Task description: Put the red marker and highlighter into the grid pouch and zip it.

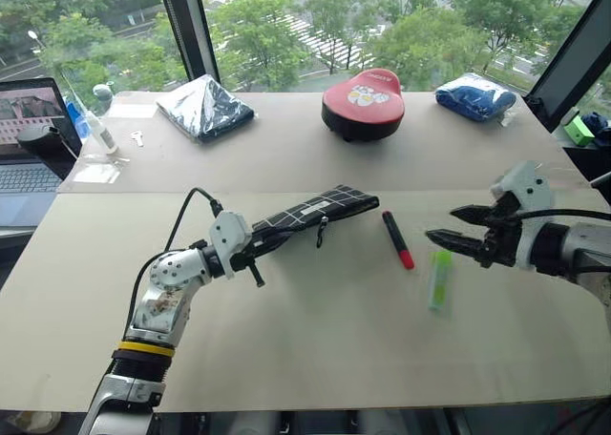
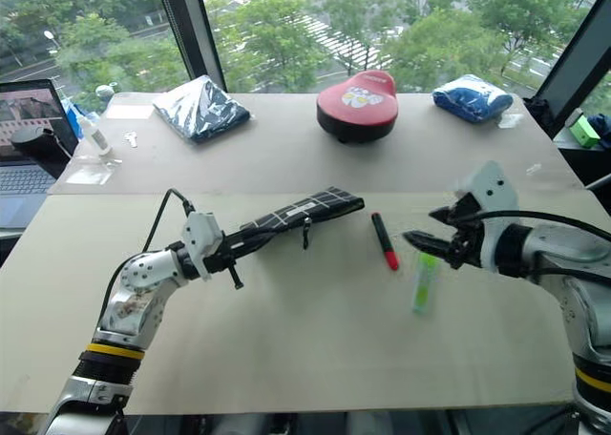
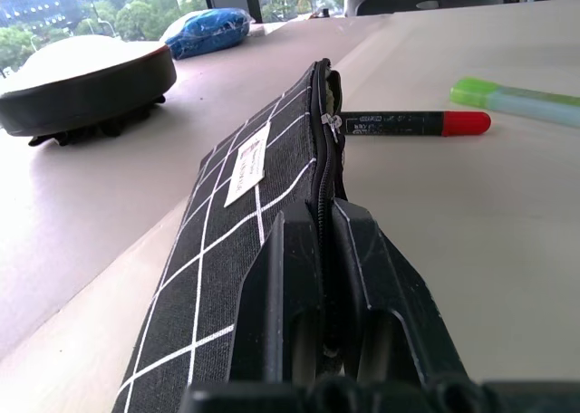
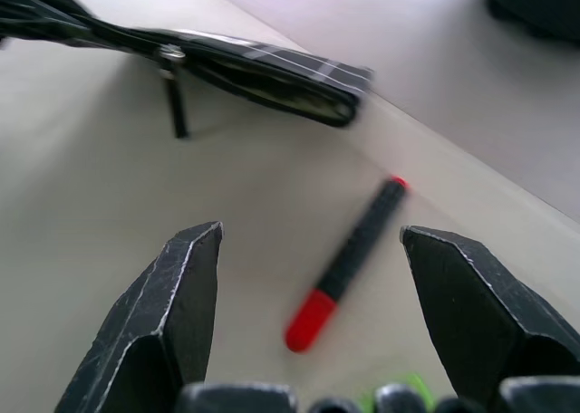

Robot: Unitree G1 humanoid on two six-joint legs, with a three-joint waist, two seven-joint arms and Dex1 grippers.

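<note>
Head view: the left gripper (image 1: pixel 256 254) is clamping the grid pouch (image 1: pixel 315 209) by its near end, lifting it off the table (image 1: pixel 315 340). The right gripper (image 1: pixel 451 227) is hovering spread open just beside the highlighter (image 1: pixel 439 279); the red marker (image 1: pixel 398 239) is lying between highlighter and pouch.

Left wrist view: both fingers (image 3: pixel 281 295) are pinching the pouch's zipper edge.

Right wrist view: the marker is lying between the parted fingers (image 4: pixel 172 313), apart from them.

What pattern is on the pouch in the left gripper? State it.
Black with thin white grid lines; the grid pouch shows it best in the left wrist view.

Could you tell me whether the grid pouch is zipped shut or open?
Open: the grid pouch gapes at its far end, beyond the zipper pull.
</note>
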